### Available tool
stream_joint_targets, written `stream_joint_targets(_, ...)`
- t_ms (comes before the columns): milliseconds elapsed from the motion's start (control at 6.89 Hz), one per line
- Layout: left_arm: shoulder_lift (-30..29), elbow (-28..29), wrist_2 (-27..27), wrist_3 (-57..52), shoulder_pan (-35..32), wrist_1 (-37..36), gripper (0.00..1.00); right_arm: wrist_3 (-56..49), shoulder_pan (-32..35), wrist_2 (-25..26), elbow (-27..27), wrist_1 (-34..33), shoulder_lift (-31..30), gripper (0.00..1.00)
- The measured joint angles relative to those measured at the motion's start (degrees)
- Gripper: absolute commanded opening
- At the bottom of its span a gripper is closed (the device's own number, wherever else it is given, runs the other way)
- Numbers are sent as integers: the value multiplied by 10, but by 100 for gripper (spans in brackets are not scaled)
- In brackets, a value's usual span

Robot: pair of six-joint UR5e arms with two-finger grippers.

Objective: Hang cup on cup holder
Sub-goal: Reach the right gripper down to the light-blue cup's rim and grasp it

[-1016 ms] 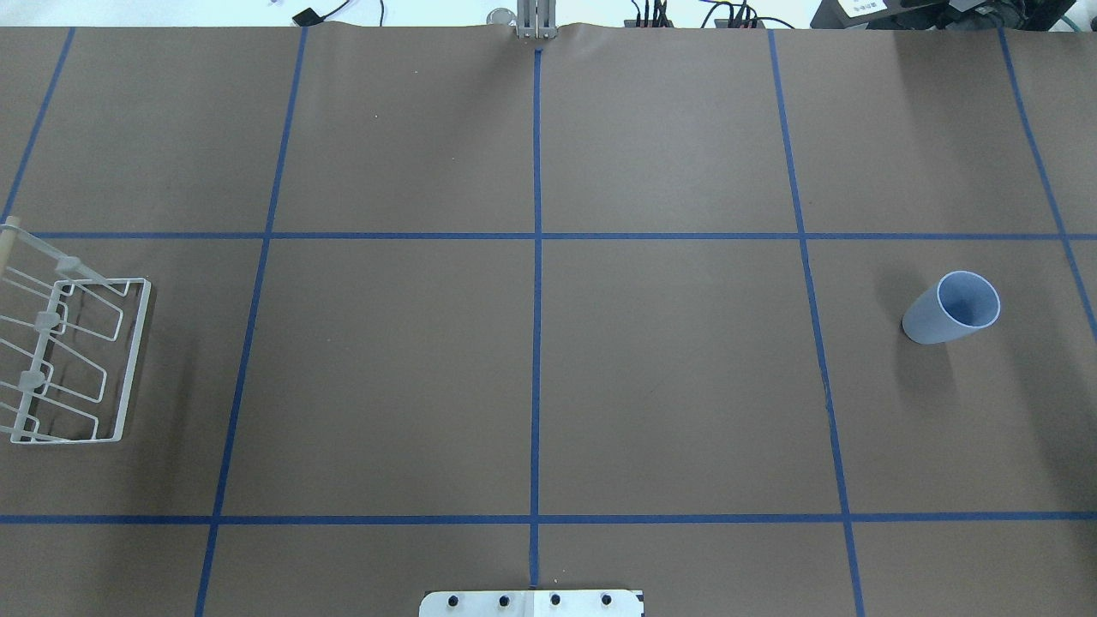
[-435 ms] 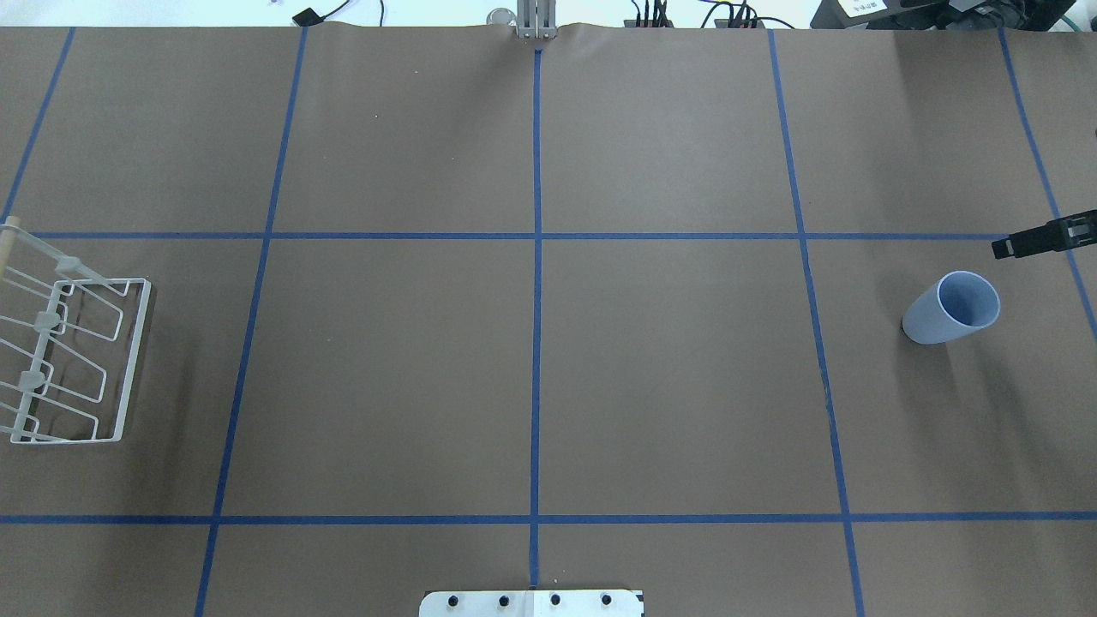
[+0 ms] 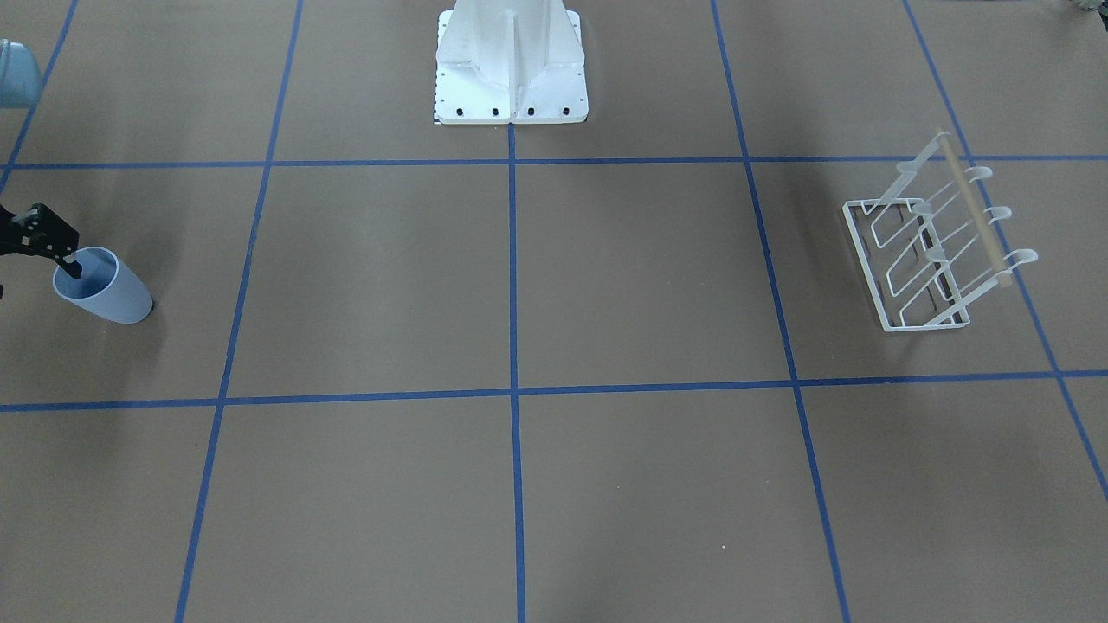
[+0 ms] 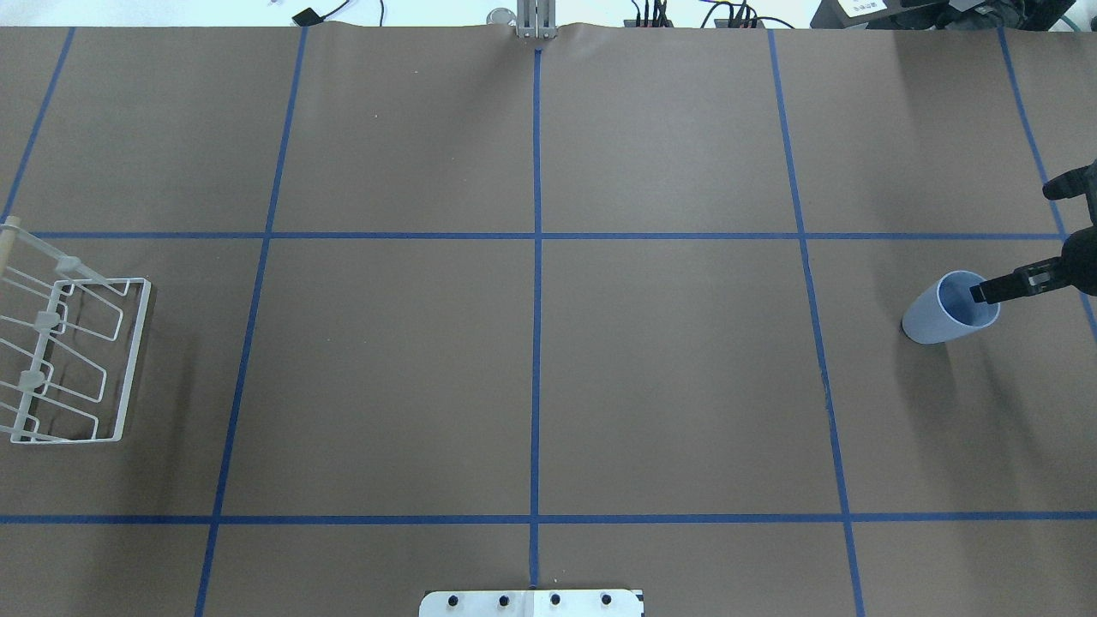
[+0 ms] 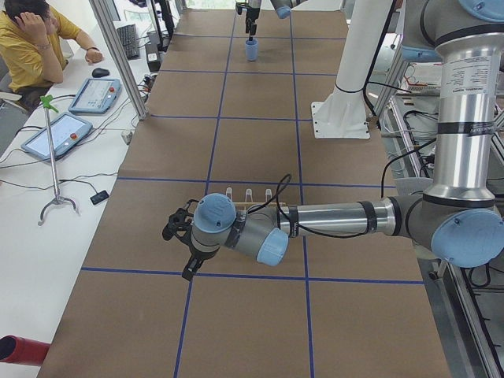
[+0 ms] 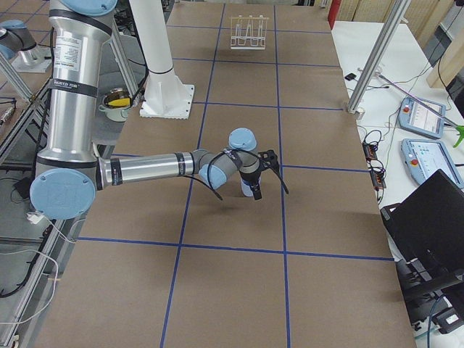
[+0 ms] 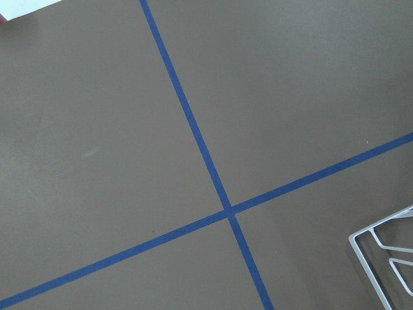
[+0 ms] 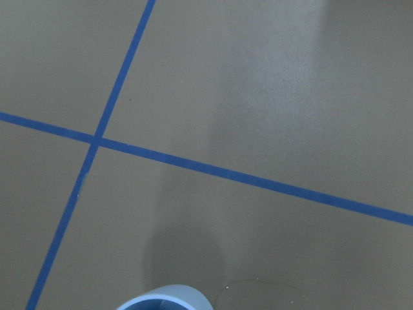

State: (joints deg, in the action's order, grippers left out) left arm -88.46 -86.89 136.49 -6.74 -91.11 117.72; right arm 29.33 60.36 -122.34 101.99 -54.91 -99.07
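Note:
The light blue cup (image 4: 938,321) stands upright on the right side of the table, mouth up; it also shows in the front view (image 3: 108,294) and its rim in the right wrist view (image 8: 164,298). My right gripper (image 4: 1011,242) is open. One of its fingers (image 3: 71,262) is at the cup's mouth and the other is outside the cup, on the far side. The white wire cup holder (image 4: 128,360) stands at the far left, also in the front view (image 3: 866,251). My left gripper (image 5: 177,236) hovers near the holder; I cannot tell whether it is open or shut.
The robot's white base plate (image 4: 531,602) sits at the near middle edge. Blue tape lines divide the brown table. An operator (image 5: 31,39) sits at a side table with tablets beyond the far edge.
My right gripper has come in from the right edge and moved down toward the cup; one finger now sits at its mouth. The cup and the holder have not moved.

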Motion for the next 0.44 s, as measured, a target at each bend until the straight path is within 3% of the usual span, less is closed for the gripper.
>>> stream_joint_targets(145, 2, 0, 0, 0, 0, 5, 98, -5, -9, 1, 0, 0, -8, 6)
stream_joint_targets(435, 8, 1, 0, 0, 0, 18, 98, -9, -22, -1, 0, 1, -8, 0)
